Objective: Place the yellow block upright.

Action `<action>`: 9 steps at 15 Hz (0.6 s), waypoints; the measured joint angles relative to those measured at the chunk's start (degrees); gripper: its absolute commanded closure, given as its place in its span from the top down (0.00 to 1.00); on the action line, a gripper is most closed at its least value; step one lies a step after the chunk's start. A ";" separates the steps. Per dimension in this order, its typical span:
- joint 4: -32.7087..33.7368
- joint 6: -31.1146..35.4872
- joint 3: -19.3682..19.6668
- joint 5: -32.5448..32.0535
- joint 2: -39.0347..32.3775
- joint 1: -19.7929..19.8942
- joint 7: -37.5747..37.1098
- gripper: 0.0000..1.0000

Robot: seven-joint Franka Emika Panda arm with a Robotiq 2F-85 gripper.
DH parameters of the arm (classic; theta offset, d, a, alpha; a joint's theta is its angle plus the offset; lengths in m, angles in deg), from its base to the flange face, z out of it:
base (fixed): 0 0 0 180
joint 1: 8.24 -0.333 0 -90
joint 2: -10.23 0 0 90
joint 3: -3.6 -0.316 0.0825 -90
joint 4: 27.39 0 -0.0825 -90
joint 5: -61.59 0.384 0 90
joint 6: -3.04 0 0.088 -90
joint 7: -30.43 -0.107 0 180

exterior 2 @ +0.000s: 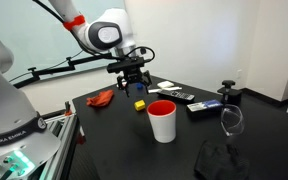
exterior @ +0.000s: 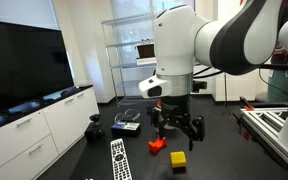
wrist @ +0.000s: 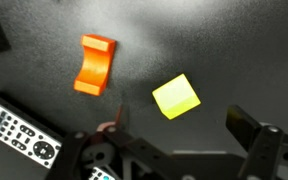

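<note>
The yellow block lies on the black tabletop, tilted diagonally in the wrist view; it also shows in both exterior views. My gripper is open and empty, with the block lying just ahead of the gap between the fingers. In both exterior views the gripper hangs a little above the table, over and slightly behind the block, not touching it. An orange-red block lies a short way beside the yellow one.
A white remote lies near the orange-red block. A white cup with a red inside stands in front of the yellow block. A glass, black devices and a dark cloth lie further along the table.
</note>
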 measured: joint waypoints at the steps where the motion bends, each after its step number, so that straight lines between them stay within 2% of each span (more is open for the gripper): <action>1: 0.11 -0.47 0.04 0.01 -0.09 0.41 -1.53 1.00; 5: 0.99 -4.03 0.08 0.09 0.47 1.52 -12.15 1.00; 9: 0.98 -5.46 -0.31 0.12 0.78 1.52 -15.06 1.00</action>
